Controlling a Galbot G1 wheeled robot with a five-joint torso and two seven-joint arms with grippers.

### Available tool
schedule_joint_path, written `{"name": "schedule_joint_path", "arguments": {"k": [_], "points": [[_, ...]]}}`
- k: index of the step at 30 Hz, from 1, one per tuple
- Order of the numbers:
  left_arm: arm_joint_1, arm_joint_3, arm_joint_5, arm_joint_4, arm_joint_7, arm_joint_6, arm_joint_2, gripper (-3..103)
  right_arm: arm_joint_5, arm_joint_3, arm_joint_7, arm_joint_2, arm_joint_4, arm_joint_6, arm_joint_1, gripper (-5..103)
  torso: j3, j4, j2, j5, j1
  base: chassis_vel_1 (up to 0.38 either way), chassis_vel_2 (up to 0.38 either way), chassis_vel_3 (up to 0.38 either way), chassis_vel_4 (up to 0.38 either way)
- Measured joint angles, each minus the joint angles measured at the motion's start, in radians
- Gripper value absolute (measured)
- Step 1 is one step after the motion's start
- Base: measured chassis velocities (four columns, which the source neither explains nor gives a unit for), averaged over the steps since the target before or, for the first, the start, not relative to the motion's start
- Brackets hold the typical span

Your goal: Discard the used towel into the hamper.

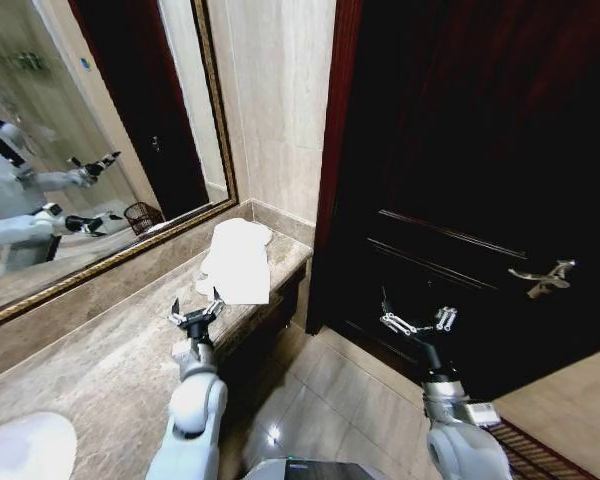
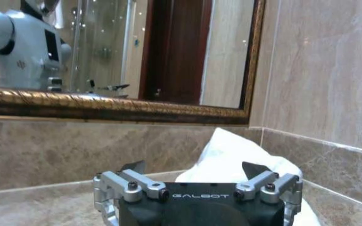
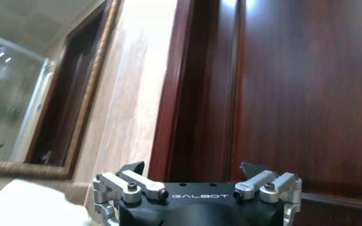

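At far left, the hamper (image 1: 142,215) appears as a reflection in the gilt-framed mirror (image 1: 100,120). The left gripper (image 1: 197,316) hovers spread open over the marble counter (image 1: 90,370), just short of the white towel (image 1: 238,262) draping the counter's right end. Tiled floor (image 1: 330,400) lies open below. The right gripper (image 1: 417,322), also open, faces the dark door (image 1: 480,150).

the word "galbot" stands in pale letters on the dark body of the left gripper (image 2: 193,181) and likewise on the right gripper (image 3: 193,181), low in each wrist view.
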State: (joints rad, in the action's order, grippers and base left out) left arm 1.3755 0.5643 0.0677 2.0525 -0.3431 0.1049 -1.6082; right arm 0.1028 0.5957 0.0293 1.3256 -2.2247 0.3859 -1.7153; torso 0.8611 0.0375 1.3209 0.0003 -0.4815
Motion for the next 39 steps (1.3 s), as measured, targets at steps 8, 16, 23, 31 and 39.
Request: {"name": "schedule_joint_path", "arguments": {"k": [8,16,23,31,39], "points": [[-0.197,0.036,0.076,-0.172,-0.02,0.028,0.0,100,0.007,0.039,-0.018,-0.06,0.005,-0.029,-0.026,100,0.0,0.0001,0.0,-0.0003,0.0,0.0,0.0,0.0,0.0],[-0.384,0.018,0.172,-0.297,-0.074,0.122,0.001,100,-0.015,0.051,-0.056,-0.051,0.025,-0.053,-0.046,100,0.0,-0.0001,0.0,-0.0004,0.0,0.0,0.0,0.0,0.0],[-0.512,0.016,0.253,-0.466,-0.116,0.162,0.0,100,-0.022,0.058,-0.072,-0.047,0.038,-0.044,-0.045,100,0.0,0.0002,0.0,-0.0005,0.0,0.0,0.0,0.0,0.0],[-0.585,-0.007,0.341,-0.541,-0.111,0.223,0.0,100,-0.014,0.061,-0.077,-0.043,0.043,-0.044,-0.031,100,0.0,0.0,0.0,-0.0002,0.0,0.0,0.0,0.0,0.0],[-0.586,-0.021,0.405,-0.596,-0.033,0.209,0.049,80,-0.011,0.053,-0.076,-0.021,0.056,-0.019,-0.017,100,0.0,0.0003,0.0,-0.0003,0.0,0.0,0.0,0.0,0.0]]}}
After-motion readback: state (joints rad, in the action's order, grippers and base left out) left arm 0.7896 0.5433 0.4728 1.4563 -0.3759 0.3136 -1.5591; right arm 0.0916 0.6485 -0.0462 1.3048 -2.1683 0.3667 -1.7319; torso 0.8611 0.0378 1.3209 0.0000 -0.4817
